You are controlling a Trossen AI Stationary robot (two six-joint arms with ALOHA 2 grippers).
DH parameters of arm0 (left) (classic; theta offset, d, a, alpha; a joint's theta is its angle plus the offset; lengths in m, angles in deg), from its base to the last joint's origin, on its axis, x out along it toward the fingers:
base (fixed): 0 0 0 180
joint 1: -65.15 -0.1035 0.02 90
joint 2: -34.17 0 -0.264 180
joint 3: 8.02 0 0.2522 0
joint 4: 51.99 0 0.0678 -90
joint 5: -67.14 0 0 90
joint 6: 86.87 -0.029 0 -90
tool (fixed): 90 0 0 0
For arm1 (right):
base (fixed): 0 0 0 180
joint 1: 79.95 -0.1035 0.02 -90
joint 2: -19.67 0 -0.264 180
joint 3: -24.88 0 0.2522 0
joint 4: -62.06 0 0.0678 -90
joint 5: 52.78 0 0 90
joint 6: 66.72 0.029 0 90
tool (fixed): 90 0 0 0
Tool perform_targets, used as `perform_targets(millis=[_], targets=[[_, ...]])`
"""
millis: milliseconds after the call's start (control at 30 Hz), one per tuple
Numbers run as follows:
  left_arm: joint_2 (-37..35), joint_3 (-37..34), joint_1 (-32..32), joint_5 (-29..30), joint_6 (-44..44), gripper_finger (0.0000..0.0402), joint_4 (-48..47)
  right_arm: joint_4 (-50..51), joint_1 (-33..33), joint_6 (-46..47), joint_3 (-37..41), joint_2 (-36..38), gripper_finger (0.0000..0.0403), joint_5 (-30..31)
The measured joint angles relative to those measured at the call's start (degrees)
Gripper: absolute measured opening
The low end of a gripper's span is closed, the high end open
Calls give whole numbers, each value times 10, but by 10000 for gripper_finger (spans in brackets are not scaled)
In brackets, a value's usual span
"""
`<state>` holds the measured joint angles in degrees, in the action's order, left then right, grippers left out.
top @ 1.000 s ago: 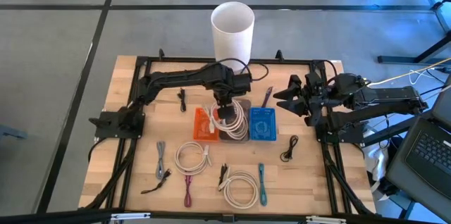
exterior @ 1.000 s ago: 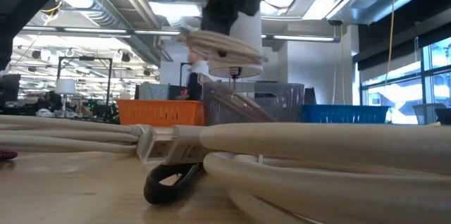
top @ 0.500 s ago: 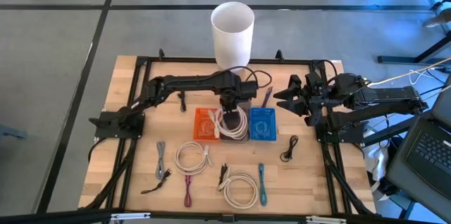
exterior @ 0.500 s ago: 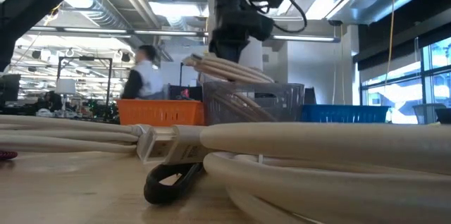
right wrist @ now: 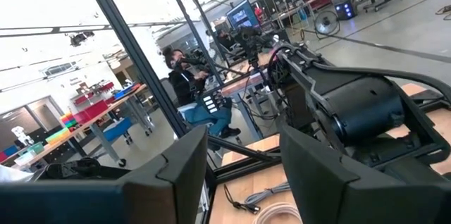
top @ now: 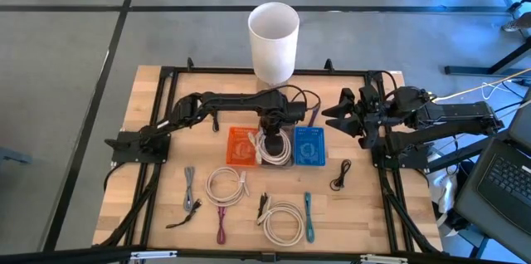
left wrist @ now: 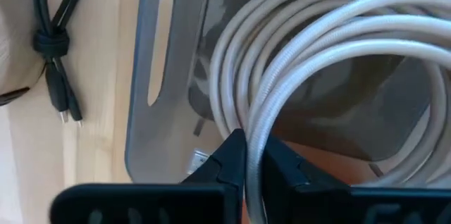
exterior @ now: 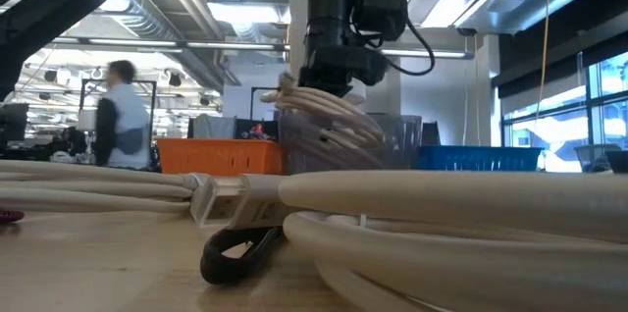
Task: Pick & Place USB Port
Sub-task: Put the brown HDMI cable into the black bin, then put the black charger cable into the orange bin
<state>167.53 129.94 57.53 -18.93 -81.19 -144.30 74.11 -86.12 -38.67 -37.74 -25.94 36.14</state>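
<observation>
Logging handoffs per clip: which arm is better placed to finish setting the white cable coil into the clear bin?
Left. Its claw is shut on the white cable coil over the clear bin; the right claw waits open at the table's right side.

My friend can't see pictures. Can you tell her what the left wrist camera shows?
The left gripper has its jaws closed on a white coiled cable, holding it over a clear grey bin. A tied black cable lies on the wooden table beside the bin.
</observation>
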Motion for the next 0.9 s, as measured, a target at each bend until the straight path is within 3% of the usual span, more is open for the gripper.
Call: perform_targets(millis=[367,600,733,900], targets=[[-3,0,2,-7,-33,133,-19,1,-1,2,0,0,180,0],[-4,52,1,-7,-35,211,-35,3,-1,2,0,0,181,0],[-5,106,1,-7,-35,233,-39,3,-1,2,0,0,181,0],[-42,101,1,-10,-35,235,-34,5,-1,2,0,0,181,0]])
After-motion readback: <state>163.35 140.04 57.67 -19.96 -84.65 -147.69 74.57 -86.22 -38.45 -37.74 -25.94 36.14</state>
